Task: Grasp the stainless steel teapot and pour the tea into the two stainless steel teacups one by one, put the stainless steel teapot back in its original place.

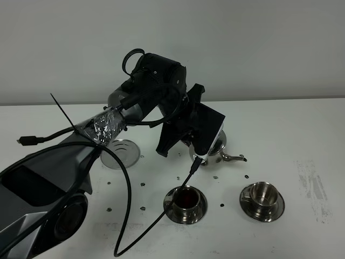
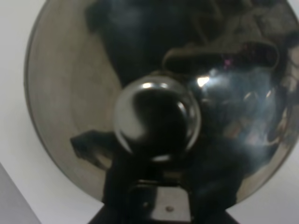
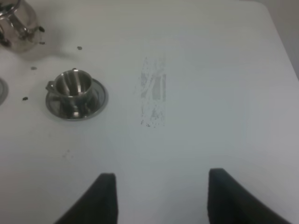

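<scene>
The stainless steel teapot (image 1: 220,147) stands upright behind the two stainless steel teacups, its spout (image 1: 235,157) pointing right. Most of it is hidden under my left gripper (image 1: 207,141). In the left wrist view its domed lid and knob (image 2: 156,119) fill the frame, and the left gripper (image 2: 161,198) is shut at the handle mount. The left teacup (image 1: 186,202) holds dark tea (image 1: 187,197). The right teacup (image 1: 262,197) shows only a bare steel inside (image 3: 74,88). My right gripper (image 3: 161,198) hangs open above bare table, well away from that cup and the teapot (image 3: 16,25).
A lone round steel saucer (image 1: 121,153) lies left of the teapot, partly under the left arm. A loose black cable (image 1: 156,221) droops from the arm past the left teacup. Small dark specks dot the white table, and a grey scuffed patch (image 3: 153,93) sits right of the cups.
</scene>
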You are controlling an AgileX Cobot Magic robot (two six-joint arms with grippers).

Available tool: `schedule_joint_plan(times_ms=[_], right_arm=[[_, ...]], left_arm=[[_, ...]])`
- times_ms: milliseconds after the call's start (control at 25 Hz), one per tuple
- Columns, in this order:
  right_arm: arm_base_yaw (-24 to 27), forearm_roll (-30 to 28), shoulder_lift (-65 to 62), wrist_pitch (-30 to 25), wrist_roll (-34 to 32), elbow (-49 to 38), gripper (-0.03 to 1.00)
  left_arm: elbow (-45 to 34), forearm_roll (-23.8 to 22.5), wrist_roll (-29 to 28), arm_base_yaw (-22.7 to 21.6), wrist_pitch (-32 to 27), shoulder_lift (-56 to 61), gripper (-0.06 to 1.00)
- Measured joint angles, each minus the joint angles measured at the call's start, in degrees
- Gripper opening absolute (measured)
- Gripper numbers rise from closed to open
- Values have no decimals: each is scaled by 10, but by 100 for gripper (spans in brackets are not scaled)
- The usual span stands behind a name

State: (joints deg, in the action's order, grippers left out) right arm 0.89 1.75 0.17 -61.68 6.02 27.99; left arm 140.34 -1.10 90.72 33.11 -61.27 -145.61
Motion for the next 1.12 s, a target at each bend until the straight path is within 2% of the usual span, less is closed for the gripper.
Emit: schedule_joint_plan(times_ms=[120,360,600,760,1120], right_arm=[[0,0,0,0,0,0,45],[0,0,0,0,0,0,45],[0,0,0,0,0,0,45],[0,0,0,0,0,0,45],[0,0,0,0,0,0,45]], left_arm=[[2,-3,14,9,4,0,25],[2,-46,19,39,15,0,25],[2,-64,28,53,18,0,25],[2,-101,30,66,17,0,25],[2,-147,31,88,25,-1,25]])
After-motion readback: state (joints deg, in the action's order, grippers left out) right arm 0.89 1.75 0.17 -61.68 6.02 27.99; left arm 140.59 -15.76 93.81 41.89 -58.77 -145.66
